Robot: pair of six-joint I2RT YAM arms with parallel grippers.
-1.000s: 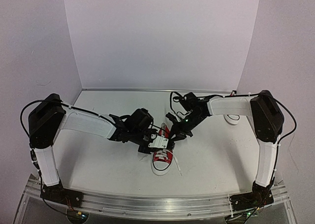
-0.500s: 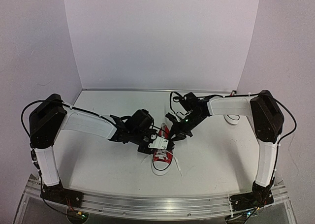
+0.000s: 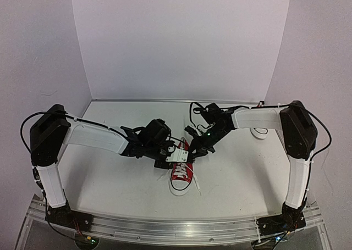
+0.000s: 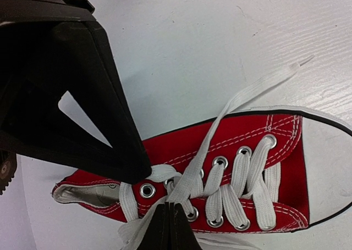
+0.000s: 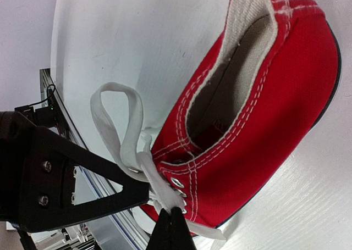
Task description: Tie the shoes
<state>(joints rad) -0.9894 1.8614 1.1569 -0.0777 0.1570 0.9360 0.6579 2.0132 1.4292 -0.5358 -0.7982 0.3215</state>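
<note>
Lying on the desk (image 3: 236, 173), the red shoe (image 3: 181, 176) is flanked by both arms. Its white laces (image 4: 247, 90) are pinched in the left jaws and the right jaws.

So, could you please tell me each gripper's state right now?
Left gripper: closed, pinching the white lace.
Right gripper: closed on the white lace too.

White table (image 3: 110, 184) boxed by pale lilac walls (image 3: 181, 41).
</note>
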